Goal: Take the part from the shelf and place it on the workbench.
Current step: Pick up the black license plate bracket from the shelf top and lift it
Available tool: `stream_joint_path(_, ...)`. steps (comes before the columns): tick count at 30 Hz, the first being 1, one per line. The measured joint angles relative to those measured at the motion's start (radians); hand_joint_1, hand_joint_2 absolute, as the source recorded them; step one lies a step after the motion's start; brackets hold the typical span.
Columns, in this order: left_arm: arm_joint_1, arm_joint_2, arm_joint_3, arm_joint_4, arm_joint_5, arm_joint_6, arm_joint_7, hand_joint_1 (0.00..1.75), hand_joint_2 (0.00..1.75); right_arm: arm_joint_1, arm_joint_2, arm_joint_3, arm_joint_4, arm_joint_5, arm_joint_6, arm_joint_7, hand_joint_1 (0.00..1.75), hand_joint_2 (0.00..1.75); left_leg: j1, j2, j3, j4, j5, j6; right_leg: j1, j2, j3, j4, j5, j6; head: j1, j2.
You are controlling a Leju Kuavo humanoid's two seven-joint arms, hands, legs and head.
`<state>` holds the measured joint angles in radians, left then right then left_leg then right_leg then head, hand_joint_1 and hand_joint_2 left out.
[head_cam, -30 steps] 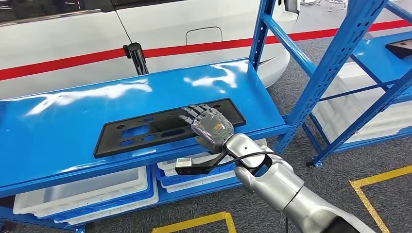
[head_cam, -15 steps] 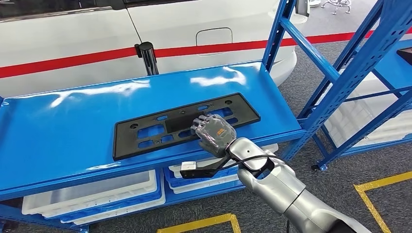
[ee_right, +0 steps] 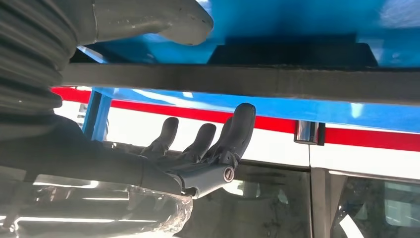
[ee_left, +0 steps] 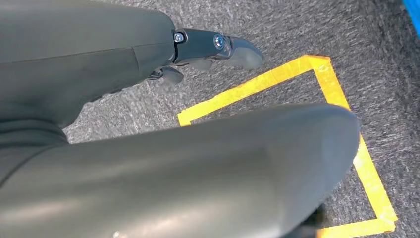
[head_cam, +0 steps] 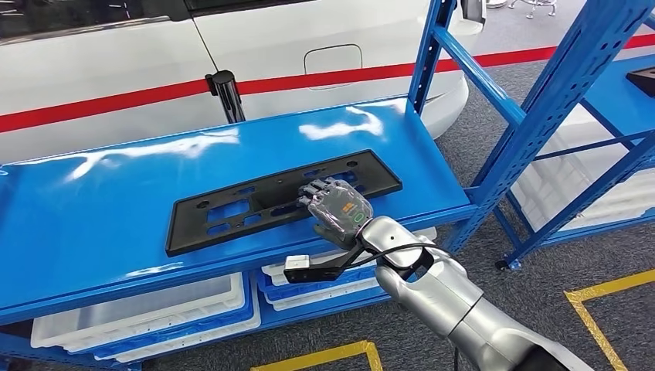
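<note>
A long black plastic plate with cut-outs lies flat near the front edge of the blue shelf. My right hand is over the plate's right part, its fingers bent down onto the top. In the right wrist view the plate's edge runs between the grey thumb and the dark fingers, and a gap separates the fingers from it. My left hand hangs over the grey floor and holds nothing.
White bins fill the level under the shelf. A white car with a red stripe stands behind. A second blue rack with a black part is at the right. Yellow tape marks the floor.
The camera has swayed sideways. My right hand's fingers, stretched flat over the plate a second ago, have curled and drawn back towards its front edge. The plate's right end has shifted slightly towards the back of the shelf.
</note>
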<state>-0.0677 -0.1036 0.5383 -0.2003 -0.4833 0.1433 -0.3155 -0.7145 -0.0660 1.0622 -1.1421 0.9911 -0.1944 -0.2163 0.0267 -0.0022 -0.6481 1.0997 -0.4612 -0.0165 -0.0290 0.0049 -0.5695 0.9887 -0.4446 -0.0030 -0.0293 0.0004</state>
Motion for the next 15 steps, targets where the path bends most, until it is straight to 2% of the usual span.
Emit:
stream_joint_path(2, -0.001, 0.0, 0.0, 0.0, 0.0, 0.0, 0.0, 0.0, 0.0, -0.001, 0.001, 0.0, 0.0, 0.0, 0.0, 0.0, 1.01, 1.75, -0.001, -0.001, 0.05, -0.097, 0.032, 0.006, 0.006, 0.0, 0.0, 0.002, -0.004, 0.009, 0.001, 0.0)
stream_joint_path(4, -0.001, -0.001, 0.0, 0.0, 0.0, 0.0, 0.0, 0.0, 0.0, -0.002, 0.001, 0.0, 0.0, -0.001, 0.0, 0.0, 1.25, 1.75, -0.009, -0.004, 0.056, -0.111, 0.033, 0.012, 0.016, 0.0, -0.003, 0.005, -0.008, 0.016, 0.003, 0.0)
stream_joint_path(7, -0.001, -0.002, 0.0, 0.0, -0.001, 0.0, 0.0, 0.0, 0.0, -0.004, 0.0, 0.0, 0.0, -0.004, 0.001, -0.001, 1.34, 1.75, -0.024, -0.007, 0.054, -0.111, 0.034, 0.022, 0.014, -0.001, -0.002, 0.004, -0.007, 0.023, 0.003, 0.0)
stream_joint_path(8, -0.001, -0.002, 0.0, 0.0, -0.001, 0.0, 0.0, 0.0, 0.0, -0.005, -0.001, 0.0, 0.0, -0.006, 0.002, -0.001, 1.11, 1.75, -0.027, -0.007, 0.054, -0.111, 0.035, 0.026, 0.013, -0.001, -0.002, 0.002, -0.006, 0.025, 0.003, 0.0)
stream_joint_path(11, -0.001, -0.002, 0.0, 0.0, -0.001, -0.001, 0.0, 0.0, 0.0, -0.011, -0.003, 0.0, 0.0, -0.012, 0.002, -0.001, 0.1, 1.75, -0.031, -0.007, 0.053, -0.111, 0.034, 0.033, 0.009, -0.001, 0.0, -0.003, -0.003, 0.029, 0.003, 0.0)
stream_joint_path(12, -0.001, -0.002, 0.0, 0.0, -0.002, -0.002, 0.001, 0.0, 0.0, -0.013, -0.004, 0.0, 0.0, -0.013, 0.001, -0.001, 0.0, 1.75, -0.032, -0.007, 0.053, -0.111, 0.034, 0.035, 0.009, -0.001, 0.0, -0.004, -0.003, 0.029, 0.004, 0.0)
stream_joint_path(15, -0.001, -0.002, 0.0, 0.0, -0.005, -0.004, 0.003, 0.0, 0.0, -0.015, -0.006, 0.0, 0.0, -0.012, -0.004, 0.003, 0.0, 1.75, -0.034, -0.007, 0.053, -0.111, 0.035, 0.039, 0.007, -0.001, 0.001, -0.006, -0.001, 0.032, 0.004, 0.0)
